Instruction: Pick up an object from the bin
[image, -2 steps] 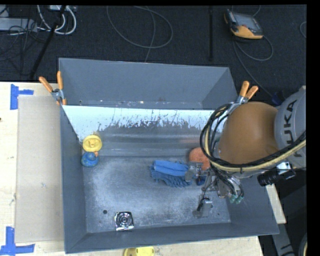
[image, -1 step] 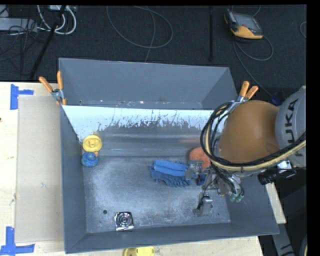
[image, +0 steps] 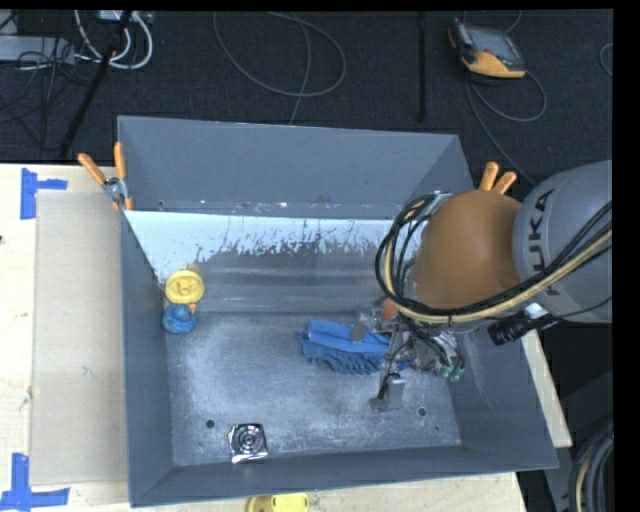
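Observation:
My gripper (image: 390, 385) reaches down to the bin floor at the right side, below the orange cover. One dark fingertip shows near the floor, just right of and below a blue brush-like thing (image: 338, 347) that lies flat in the middle right of the bin. Nothing can be seen between the fingers. The brush's right end runs under the gripper body.
A small blue bottle with a round yellow cap (image: 182, 298) stands at the left wall. A small shiny metal piece (image: 246, 440) lies near the front wall. Cables loop around the orange cover above the gripper.

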